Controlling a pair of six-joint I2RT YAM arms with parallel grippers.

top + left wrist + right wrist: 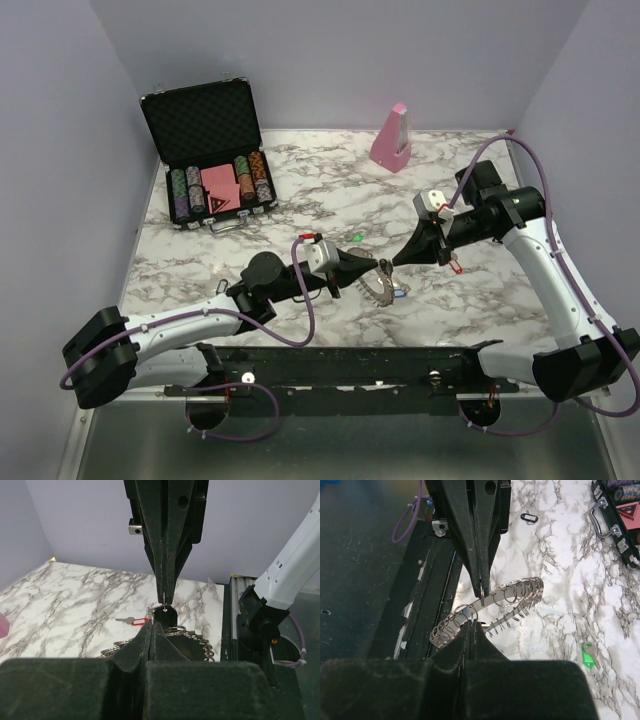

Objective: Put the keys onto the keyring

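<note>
While the worktop [330, 200] lies below, left hand [151, 626] and right hand [470, 624] are both clamped tip-to-tip on the keyring [517, 592]. It's a holding step, I'd say. Next, one must let go for the red key [134, 621] just beyond.

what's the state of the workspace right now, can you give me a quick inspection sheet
surface: marble table, white with grey veins
job's things: keyring held up and tilted; black key at its edge; red key, green key and black-tagged key loose on the table
clutter: open poker chip case far left; pink wedge block at the back
grippers: left gripper shut, apparently on the black key; right gripper shut on a loop of the keyring
cables: purple cables loop along both arms, away from the keys
surroundings: plain lilac walls; black rail at the near edge
</note>
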